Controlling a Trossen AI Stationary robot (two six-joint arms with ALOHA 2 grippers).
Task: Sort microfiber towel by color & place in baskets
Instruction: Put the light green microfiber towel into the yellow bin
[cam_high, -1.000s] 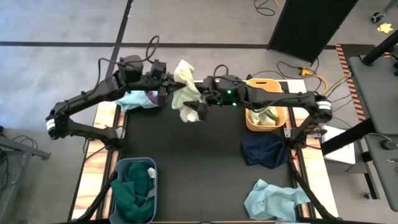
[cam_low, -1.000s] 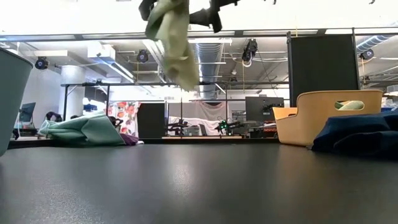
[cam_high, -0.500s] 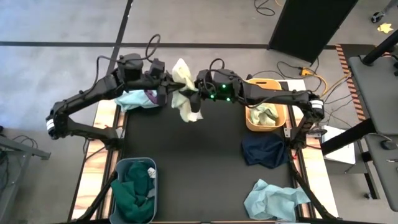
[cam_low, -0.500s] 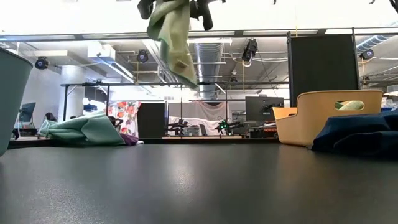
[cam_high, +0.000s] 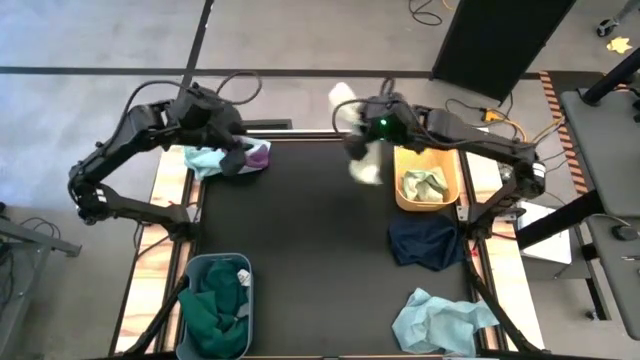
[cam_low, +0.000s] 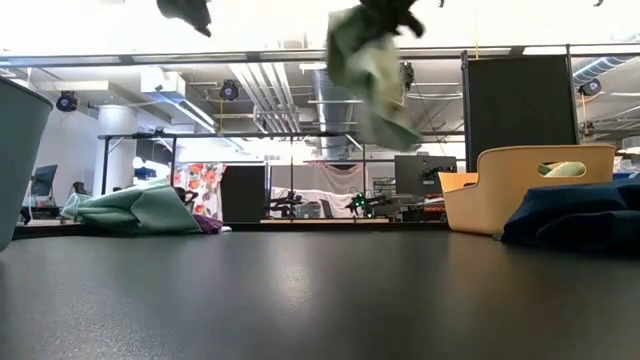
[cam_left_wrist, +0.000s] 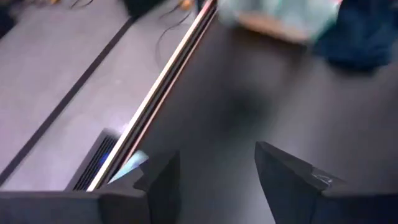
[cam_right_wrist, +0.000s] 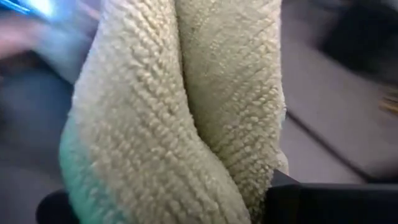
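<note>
Overhead, the right gripper (cam_high: 362, 130) has its jaws clamped on a pale yellow-green towel (cam_high: 362, 150), which hangs in the air beside the tan basket (cam_high: 452, 196), above the far edge of the black tabletop (cam_high: 310, 250). Up close, the towel (cam_right_wrist: 186, 106) shows a nubby, looped microfiber weave, folded into two thick rolls. From table height it dangles as a crumpled drape (cam_low: 370, 75) well above the surface. The tan basket has rounded corners and a cut-out handle, and another pale yellow-green cloth (cam_high: 425, 186) lies inside it. A dark navy towel (cam_high: 425, 240) sits heaped on the tabletop just in front of that basket, and a light teal towel (cam_high: 440, 320) lies farther toward the near edge. Across the tabletop from the basket, the left gripper (cam_high: 232, 160) hovers with jaws apart over a teal and purple pile (cam_high: 225, 158) of cloths. A grey-blue bin (cam_high: 215, 305) holding dark green towels stands at the opposite near corner.
</note>
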